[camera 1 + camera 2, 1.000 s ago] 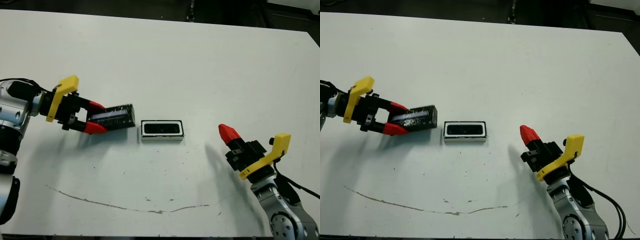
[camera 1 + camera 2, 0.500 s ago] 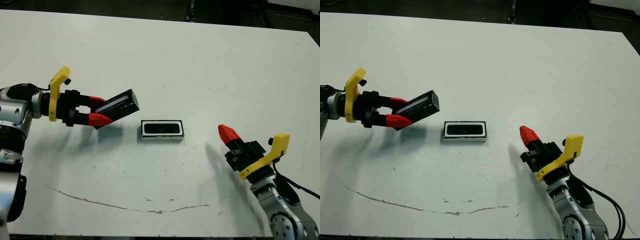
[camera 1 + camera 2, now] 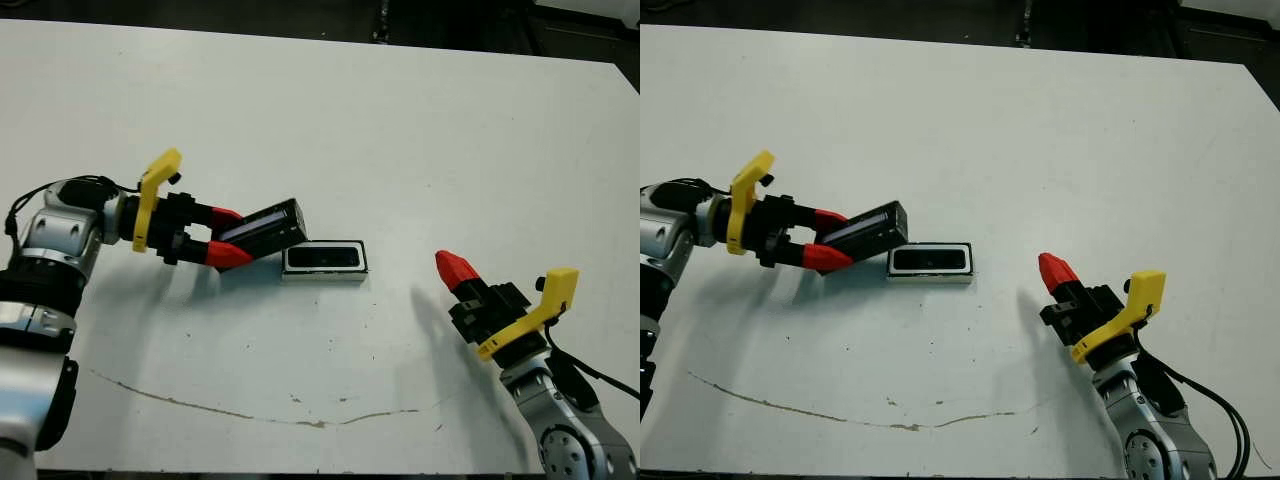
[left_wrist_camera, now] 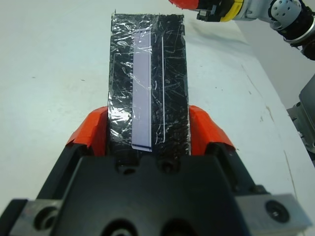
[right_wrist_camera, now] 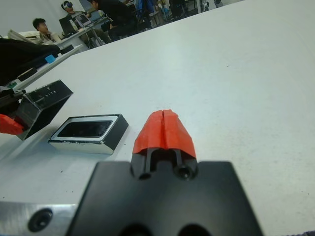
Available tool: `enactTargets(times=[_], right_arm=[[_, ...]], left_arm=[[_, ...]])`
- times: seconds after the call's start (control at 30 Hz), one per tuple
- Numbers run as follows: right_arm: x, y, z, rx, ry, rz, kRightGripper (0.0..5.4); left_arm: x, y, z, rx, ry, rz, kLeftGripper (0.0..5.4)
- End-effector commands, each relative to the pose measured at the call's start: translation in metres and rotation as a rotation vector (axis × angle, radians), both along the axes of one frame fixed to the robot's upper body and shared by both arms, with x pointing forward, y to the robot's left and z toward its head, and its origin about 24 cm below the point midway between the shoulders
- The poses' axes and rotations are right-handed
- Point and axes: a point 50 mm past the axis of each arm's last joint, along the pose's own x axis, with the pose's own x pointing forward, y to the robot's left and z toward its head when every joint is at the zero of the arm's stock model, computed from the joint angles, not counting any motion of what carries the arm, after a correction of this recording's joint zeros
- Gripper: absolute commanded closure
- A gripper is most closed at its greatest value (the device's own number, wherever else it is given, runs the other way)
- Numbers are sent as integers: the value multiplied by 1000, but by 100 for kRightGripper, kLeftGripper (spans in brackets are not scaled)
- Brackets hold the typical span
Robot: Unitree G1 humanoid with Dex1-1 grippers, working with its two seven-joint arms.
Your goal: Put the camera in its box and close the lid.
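Note:
The box [image 3: 286, 260] sits mid-table, its white rim framing the black camera [image 3: 323, 257] that lies inside. My left gripper [image 3: 232, 236] is shut on the lid [image 3: 268, 227], a black cover with a glossy speckled top. The lid is held tilted above the table, its free end just over the box's left end. In the left wrist view the lid [image 4: 147, 73] runs out between the red fingers [image 4: 93, 128]. My right gripper [image 3: 455, 267] is shut on nothing, to the right of the box and pointing toward it. The right wrist view shows the box [image 5: 110, 135] and the lid [image 5: 42, 105] ahead.
A thin brown streak [image 3: 250, 412] crosses the white table [image 3: 400, 130] near its front edge. Dark floor lies past the table's far edge. People [image 5: 42, 24] sit at desks beyond the table in the right wrist view.
My left gripper has lifted the lid off the table and carried it right, up to the box's left end. The right arm has not moved.

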Motion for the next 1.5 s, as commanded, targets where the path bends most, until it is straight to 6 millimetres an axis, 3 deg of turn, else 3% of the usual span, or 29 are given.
enactTargets(times=[0.03, 0.53, 1.5], right_arm=[[-2, -4, -3, -21, 25, -13, 540], [-2, -4, -3, -12, 19, -5, 540], [-3, -4, -4, -2, 21, -14, 540]], left_arm=[[-2, -6, -11, 9, 16, 5, 224], [-5, -27, -33, 21, 0, 98, 224], [-14, -47, -44, 55, 89, -44, 224]])
